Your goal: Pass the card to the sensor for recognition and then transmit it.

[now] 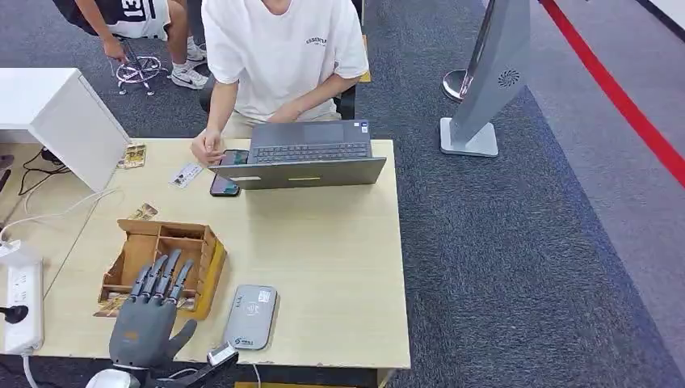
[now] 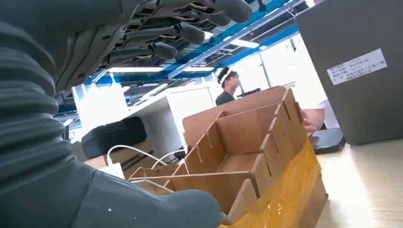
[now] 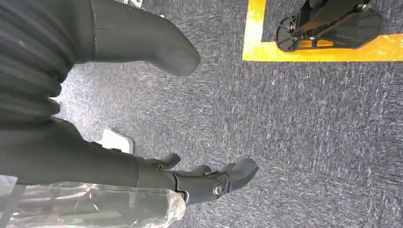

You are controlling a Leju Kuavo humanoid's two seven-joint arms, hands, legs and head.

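My left hand [image 1: 149, 311] hovers over the near end of a brown cardboard organiser box [image 1: 165, 263], fingers spread and holding nothing. In the left wrist view the box's divided compartments [image 2: 237, 156] lie just beyond the hand [image 2: 95, 52]. A grey card reader [image 1: 250, 316] lies flat on the table just right of the box. A white card [image 1: 186, 174] lies at the table's far side, beside the person's hand. My right hand [image 3: 142, 95] hangs over grey carpet, fingers apart and holding nothing.
A person in a white shirt [image 1: 279, 56] sits behind a grey laptop [image 1: 311, 153], with a dark phone [image 1: 224, 186] beside it. A white box [image 1: 65, 121] and a power strip [image 1: 20, 307] stand at the left. A grey kiosk stand [image 1: 489, 81] rises at the right.
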